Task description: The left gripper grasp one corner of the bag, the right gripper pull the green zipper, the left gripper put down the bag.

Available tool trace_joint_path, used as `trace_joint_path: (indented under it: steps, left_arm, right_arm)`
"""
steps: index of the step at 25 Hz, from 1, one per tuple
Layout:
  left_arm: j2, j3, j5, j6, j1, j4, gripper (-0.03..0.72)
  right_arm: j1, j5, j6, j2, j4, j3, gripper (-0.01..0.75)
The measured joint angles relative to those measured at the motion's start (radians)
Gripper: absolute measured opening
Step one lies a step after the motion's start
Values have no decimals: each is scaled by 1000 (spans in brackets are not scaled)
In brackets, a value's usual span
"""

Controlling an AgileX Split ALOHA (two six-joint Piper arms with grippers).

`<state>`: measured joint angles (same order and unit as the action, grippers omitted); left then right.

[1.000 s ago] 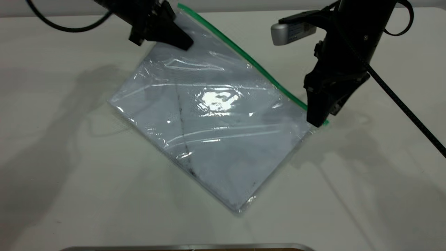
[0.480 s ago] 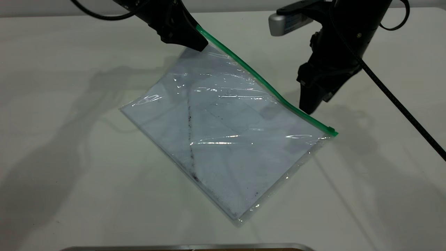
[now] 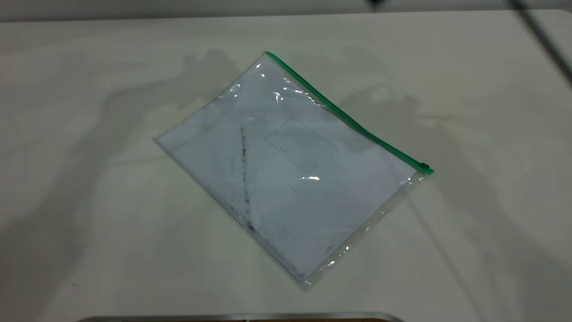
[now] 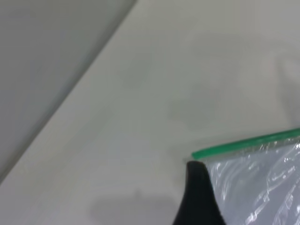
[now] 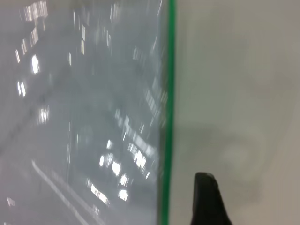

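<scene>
The bag [image 3: 290, 170], a clear pouch with white sheets and a dark diagonal smudge line, lies flat on the table. The green zipper [image 3: 344, 114] runs along its far right edge, with the slider tab [image 3: 424, 168] at the near right corner. Neither gripper shows in the exterior view. In the left wrist view, my left gripper [image 4: 234, 206] hovers over the bag's far corner [image 4: 243, 187], holding nothing, with one black finger [image 4: 199, 201] showing by the green strip's end [image 4: 206, 152]. In the right wrist view, my right gripper [image 5: 243, 206] is empty beside the green zipper [image 5: 169, 93], off the bag.
The white table [image 3: 89, 201] extends on all sides of the bag. A metal-rimmed edge [image 3: 241, 316] lies along the front. A black cable [image 3: 540, 31] crosses the far right corner. The table's far edge meets a grey floor in the left wrist view [image 4: 42, 70].
Both arms have lifted away and left the exterior view. The left gripper let go of the far corner, and the bag settled flat. The slider tab stays at the near right corner.
</scene>
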<state>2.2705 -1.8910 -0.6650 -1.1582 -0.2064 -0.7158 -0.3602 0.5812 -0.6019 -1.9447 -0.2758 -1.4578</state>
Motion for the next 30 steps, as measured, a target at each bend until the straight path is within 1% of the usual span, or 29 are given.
trace_joint_path:
  steps: [5, 8, 12, 18, 21, 24, 27, 30]
  left_arm:
    - [-174, 0, -85, 367, 0, 294, 591]
    - [-295, 0, -152, 557, 0, 452, 590]
    - [-442, 0, -257, 755, 0, 590, 590]
    - [-608, 0, -502, 961, 0, 732, 590]
    - [-656, 0, -503, 1027, 0, 792, 590]
    - [-699, 13, -503, 1080, 0, 823, 590]
    - [-771, 64, -503, 1122, 0, 826, 590]
    - [-878, 174, -503, 1152, 0, 826, 590]
  right_arm:
    - [0, 28, 26, 225, 2, -31, 510]
    - [0, 81, 33, 373, 3, -32, 510]
    - [0, 189, 85, 560, 3, -32, 510]
    - [0, 334, 143, 783, 3, -24, 510]
    - [0, 415, 167, 859, 3, -21, 510]
    - [0, 473, 192, 940, 2, 14, 510]
    - [0, 516, 213, 1040, 2, 91, 510]
    - [0, 526, 230, 1167, 2, 200, 510]
